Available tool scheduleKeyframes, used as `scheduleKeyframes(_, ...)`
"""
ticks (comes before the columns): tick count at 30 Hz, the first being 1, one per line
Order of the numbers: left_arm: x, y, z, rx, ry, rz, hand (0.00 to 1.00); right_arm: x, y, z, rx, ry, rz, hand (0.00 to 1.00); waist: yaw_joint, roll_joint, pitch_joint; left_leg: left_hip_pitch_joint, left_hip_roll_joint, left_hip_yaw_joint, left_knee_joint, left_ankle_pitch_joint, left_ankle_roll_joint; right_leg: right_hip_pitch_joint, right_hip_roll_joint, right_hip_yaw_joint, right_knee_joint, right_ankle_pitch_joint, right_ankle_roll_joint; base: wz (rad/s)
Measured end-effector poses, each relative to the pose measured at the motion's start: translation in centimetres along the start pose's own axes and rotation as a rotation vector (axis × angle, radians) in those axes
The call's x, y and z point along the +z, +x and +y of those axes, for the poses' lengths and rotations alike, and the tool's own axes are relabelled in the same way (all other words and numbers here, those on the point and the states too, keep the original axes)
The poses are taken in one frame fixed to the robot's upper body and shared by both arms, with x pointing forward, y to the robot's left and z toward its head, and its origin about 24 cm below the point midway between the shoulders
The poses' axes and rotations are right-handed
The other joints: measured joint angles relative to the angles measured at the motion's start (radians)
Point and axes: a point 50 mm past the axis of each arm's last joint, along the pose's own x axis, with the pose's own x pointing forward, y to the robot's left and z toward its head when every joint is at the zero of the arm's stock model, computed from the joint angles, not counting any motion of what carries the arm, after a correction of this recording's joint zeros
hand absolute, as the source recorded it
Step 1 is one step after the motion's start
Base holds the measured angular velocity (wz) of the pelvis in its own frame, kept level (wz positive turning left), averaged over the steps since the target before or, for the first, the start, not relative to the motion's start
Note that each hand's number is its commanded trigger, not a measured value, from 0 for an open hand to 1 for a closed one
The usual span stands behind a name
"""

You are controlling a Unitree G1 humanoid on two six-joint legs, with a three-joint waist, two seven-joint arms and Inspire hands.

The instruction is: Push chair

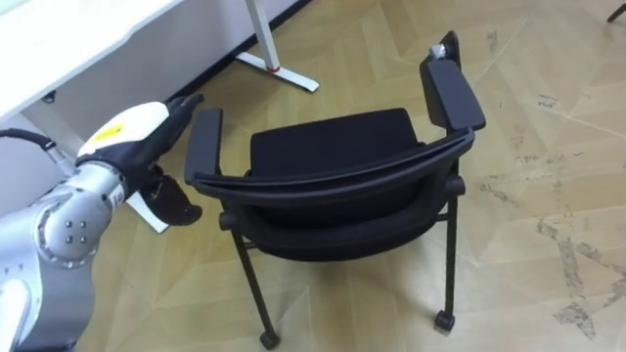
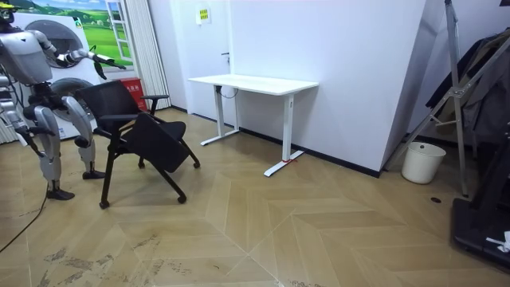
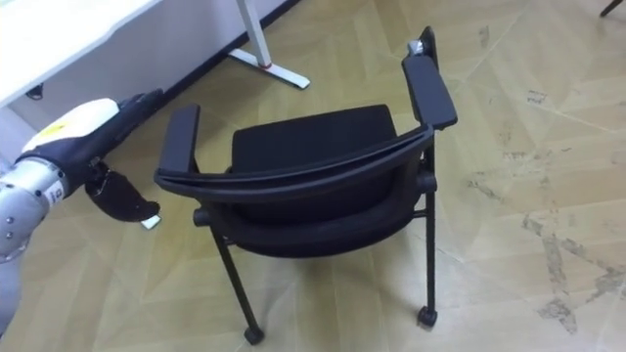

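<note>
Matt black cloth chair [image 1: 333,156] on slim metal legs; scuffed wood-look floor [image 1: 548,117].

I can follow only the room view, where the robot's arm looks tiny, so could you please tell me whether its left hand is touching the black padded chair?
Observer: In the eye views the left hand sits just outside the black padded chair's left armrest. A strip of floor shows between them, so it seems not to be touching.
Operator: Thank you. Are its fingers curled?
Observer: No, the fingers point straight forward alongside the armrest, and the thumb hangs below.
Operator: Which part of the chair is nearest the robot?
Observer: The curved backrest. The seat points towards the white metal desk foot.
</note>
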Motion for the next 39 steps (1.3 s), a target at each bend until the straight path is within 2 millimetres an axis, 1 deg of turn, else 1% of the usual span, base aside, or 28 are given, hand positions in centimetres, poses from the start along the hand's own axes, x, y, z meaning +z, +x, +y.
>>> scheduleKeyframes(2,0.1,0.0,0.0,-0.015,0.001,-0.002,0.0,0.0,0.0,0.1,0.0,-0.006,0.004,0.0,-0.001,0.0,0.0003,-0.004,0.0,0.0,0.004,0.0,0.0,-0.005,0.0,0.001,0.0,0.0,0.0,0.0)
scheduleKeyframes(6,0.1,0.0,-0.1,-0.045,0.001,-0.004,0.0,0.1,0.1,0.2,0.0,-0.008,0.005,0.0,-0.02,0.007,0.001,-0.015,0.0,0.001,0.011,-0.002,0.001,-0.014,-0.001,0.002,0.013,0.0,0.0,0.0)
scheduleKeyframes(8,0.1,0.0,-0.1,-0.058,0.002,-0.004,0.0,0.1,0.1,0.3,0.002,-0.014,0.005,0.0,-0.033,0.011,0.0022,-0.014,-0.001,0.001,0.011,-0.003,0.002,-0.01,-0.002,0.004,0.013,0.0,0.0,0.0)
scheduleKeyframes(11,0.1,0.0,-0.3,-0.08,-0.001,-0.007,0.0,0.1,0.1,0.2,0.001,-0.013,0.003,0.0,-0.039,0.02,0.0055,-0.012,-0.002,0.001,0.009,-0.003,0.002,-0.01,-0.002,0.011,0.013,0.0,0.0,-0.02)
scheduleKeyframes(13,0.5,0.1,-0.5,-0.107,-0.01,-0.026,0.0,-0.1,0.0,-0.1,-0.007,-0.012,0.007,0.0,-0.041,0.027,0.004,-0.009,-0.002,0.001,0.007,-0.003,0.002,-0.01,-0.002,0.018,0.012,0.0,0.0,0.0)
scheduleKeyframes(17,1.3,0.0,-0.9,-0.138,-0.033,-0.084,0.0,-0.2,0.0,-0.4,-0.014,-0.005,0.008,0.0,-0.046,0.033,0.0014,0.001,-0.002,0.001,0.005,-0.003,0.002,-0.006,-0.002,0.024,0.011,0.0,0.0,-0.01)
scheduleKeyframes(19,1.9,0.1,-1.4,-0.166,-0.034,-0.111,0.0,-0.1,0.0,-0.3,-0.012,-0.006,0.005,0.0,-0.052,0.026,0.0068,0.015,-0.002,0.003,-0.003,-0.003,0.002,0.004,-0.002,0.026,0.01,0.0,0.0,-0.04)
scheduleKeyframes(22,2.3,0.2,-2.0,-0.186,-0.024,-0.128,0.0,0.4,0.0,0.1,-0.007,-0.022,-0.005,0.0,-0.06,0.027,0.0056,0.015,0.0,0.01,-0.003,-0.002,0.002,0.002,-0.002,0.026,0.01,-0.006,0.0,-0.06)
scheduleKeyframes(24,2.6,0.3,-2.3,-0.194,-0.026,-0.139,0.0,0.4,0.1,0.2,-0.005,-0.034,-0.008,0.0,-0.06,0.021,0.0068,0.019,0.001,0.014,-0.003,-0.001,0.0,0.002,-0.002,0.033,0.01,-0.01,-0.001,-0.08)
scheduleKeyframes(26,2.7,0.3,-2.4,-0.196,-0.035,-0.145,0.0,0.4,0.1,0.3,-0.006,-0.034,-0.009,0.0,-0.06,0.015,0.0063,0.023,0.003,0.019,-0.004,0.0,-0.001,0.002,-0.002,0.038,0.011,-0.012,-0.003,-0.07)
scheduleKeyframes(29,3.1,0.7,-3.3,-0.217,-0.062,-0.153,0.0,0.3,0.1,0.3,-0.004,-0.047,-0.009,0.0,-0.063,-0.003,0.0044,0.03,0.002,0.024,-0.009,0.0,-0.001,0.005,-0.004,0.041,0.01,-0.012,-0.003,-0.01)
scheduleKeyframes(31,3.2,1.2,-4.6,-0.258,-0.077,-0.149,0.0,0.1,0.1,0.6,0.003,-0.036,-0.008,0.0,-0.067,-0.024,0.0063,0.04,0.002,0.028,-0.016,0.0,-0.002,0.009,-0.004,0.045,0.01,-0.012,-0.003,-0.05)
scheduleKeyframes(33,3.2,1.5,-5.5,-0.277,-0.096,-0.144,0.0,0.0,0.1,0.8,0.006,-0.028,-0.01,0.0,-0.067,-0.03,0.0047,0.043,0.003,0.029,-0.018,0.0,-0.002,0.01,-0.004,0.049,0.011,-0.012,-0.003,-0.04)
scheduleKeyframes(34,3.2,1.6,-5.6,-0.257,-0.093,-0.145,0.0,-0.1,0.2,0.8,0.006,-0.026,-0.012,0.0,-0.067,-0.036,0.0056,0.043,0.003,0.029,-0.02,0.0,-0.002,0.009,-0.004,0.051,0.011,-0.012,-0.003,0.0)
scheduleKeyframes(36,3.1,1.8,-5.9,-0.245,-0.107,-0.137,0.0,-0.3,0.1,0.7,-0.001,-0.026,-0.009,0.0,-0.068,-0.039,0.0033,0.043,0.003,0.033,-0.02,0.0,-0.002,0.008,-0.004,0.058,0.014,-0.011,-0.003,-0.02)
scheduleKeyframes(39,2.7,2.2,-6.3,-0.23,-0.118,-0.119,0.0,-0.4,0.1,0.7,-0.004,-0.029,-0.014,0.0,-0.074,-0.033,-0.0005,0.045,0.003,0.037,-0.025,0.0,-0.002,0.006,-0.004,0.061,0.015,-0.011,-0.003,-0.03)
